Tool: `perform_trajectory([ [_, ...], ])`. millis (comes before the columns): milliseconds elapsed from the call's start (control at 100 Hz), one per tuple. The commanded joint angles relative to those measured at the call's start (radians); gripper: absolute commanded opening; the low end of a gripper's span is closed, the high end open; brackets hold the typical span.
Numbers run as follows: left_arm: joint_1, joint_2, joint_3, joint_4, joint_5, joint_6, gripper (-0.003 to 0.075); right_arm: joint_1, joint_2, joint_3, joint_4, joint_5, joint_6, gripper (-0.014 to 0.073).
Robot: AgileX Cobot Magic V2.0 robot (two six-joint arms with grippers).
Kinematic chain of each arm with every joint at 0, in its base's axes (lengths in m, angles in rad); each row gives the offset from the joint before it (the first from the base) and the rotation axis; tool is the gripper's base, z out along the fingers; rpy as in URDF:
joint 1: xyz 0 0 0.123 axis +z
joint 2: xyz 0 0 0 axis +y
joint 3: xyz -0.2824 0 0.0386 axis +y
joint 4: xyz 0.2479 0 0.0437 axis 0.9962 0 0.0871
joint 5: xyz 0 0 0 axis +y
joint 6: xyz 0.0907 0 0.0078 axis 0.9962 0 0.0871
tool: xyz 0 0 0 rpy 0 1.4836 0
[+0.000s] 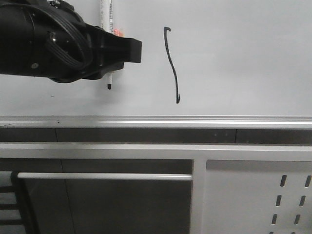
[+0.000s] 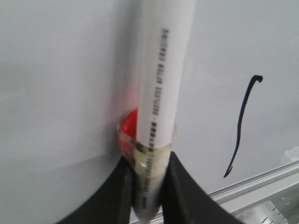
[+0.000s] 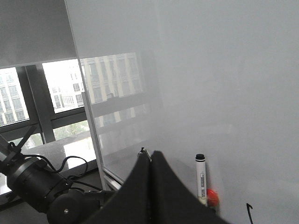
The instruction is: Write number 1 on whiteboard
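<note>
Item one, far left of the front view: the left gripper (image 1: 113,51), black and bulky with cabling looped along its side, is hanging in front of the whiteboard (image 1: 234,58) and clamping a white marker pen (image 1: 107,19) between its fingers (image 2: 184,196); the pen is standing upright with its black tip (image 1: 109,86) pointing down, just above the board's lower part, and whether the tip is touching the surface cannot be told. In the left wrist view the pen barrel (image 2: 161,93) is showing a line of small printed text, and a red and clear-taped patch (image 2: 128,126) is sitting where the fingers are closing on it. Item two, right of the pen and clearly apart from it: the number 1 (image 1: 171,66), a thin black, slightly wavy vertical stroke with a small hook at top and a tick at bottom, is lying on the board near its middle, above the silver bottom frame edge (image 1: 156,119). Item three, lower right below the board: a white metal panel (image 1: 258,195) with slotted holes is standing to the right of a horizontal white bar (image 1: 105,176). Item four: the right gripper (image 3: 150,186), seen only in its own wrist view, is facing the board with its dark fingers pressed together and gripping nothing, a window with buildings (image 3: 28,93) showing beside the board.
</note>
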Motion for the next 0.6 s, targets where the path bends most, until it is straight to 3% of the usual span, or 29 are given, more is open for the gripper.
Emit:
perform_trajectory([
  [0, 0.002, -0.023, -0.031, -0.011, -0.102, -0.003, -0.0018, -0.008, 0.005, -0.024, -0.010, -0.013, -0.011, -0.0062],
  [260, 0.002, -0.023, -0.051, -0.011, -0.082, -0.003, -0.0011, -0.008, 0.005, -0.024, -0.010, -0.012, -0.011, -0.0062],
  [590, 0.002, -0.023, -0.051, -0.027, -0.082, -0.003, 0.0186, -0.008, 0.005, -0.024, -0.010, -0.012, -0.011, -0.0062],
])
